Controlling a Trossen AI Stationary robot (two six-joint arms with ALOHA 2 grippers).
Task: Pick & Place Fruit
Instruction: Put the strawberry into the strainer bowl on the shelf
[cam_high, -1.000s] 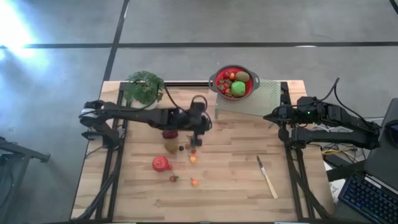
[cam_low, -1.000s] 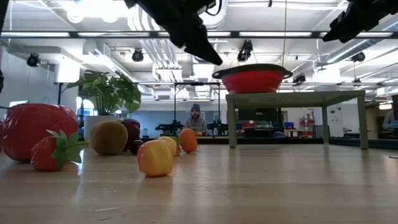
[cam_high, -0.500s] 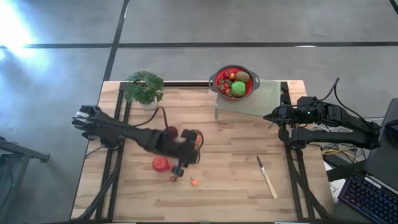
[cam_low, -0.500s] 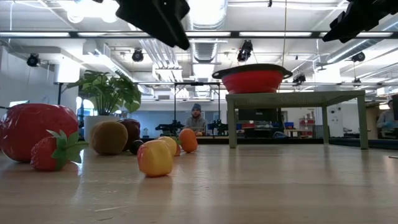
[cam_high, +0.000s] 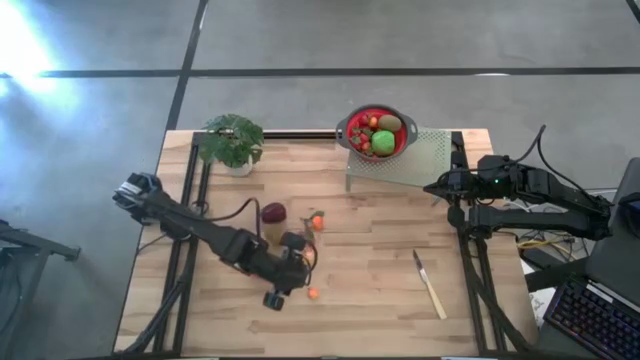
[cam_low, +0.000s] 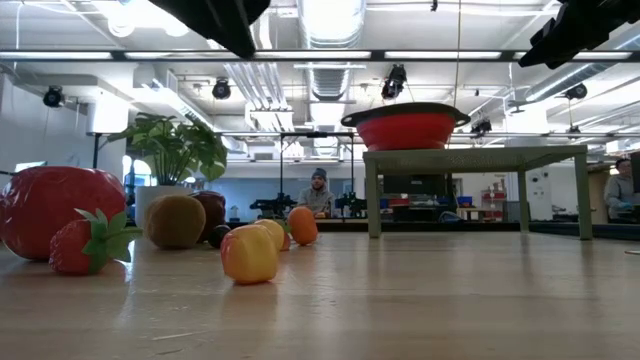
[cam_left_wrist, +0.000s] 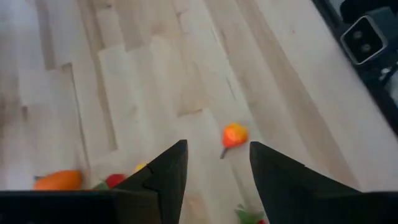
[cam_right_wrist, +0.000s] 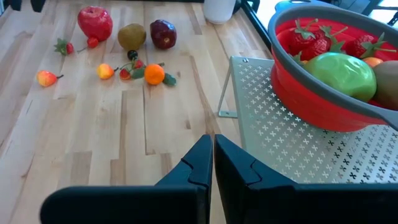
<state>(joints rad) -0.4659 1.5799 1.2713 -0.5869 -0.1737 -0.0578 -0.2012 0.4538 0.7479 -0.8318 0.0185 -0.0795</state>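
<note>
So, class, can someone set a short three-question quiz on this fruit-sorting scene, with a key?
1. True or false: the right gripper is holding a fruit.
2. The red bowl stands on: A the bare tabletop; B a green rack; C the floor.
3. Fill in: the left gripper, pointed toward a small orange fruit, has its fingers ____.

Key: 1 false, it is shut on nothing; 2 B; 3 open.
</note>
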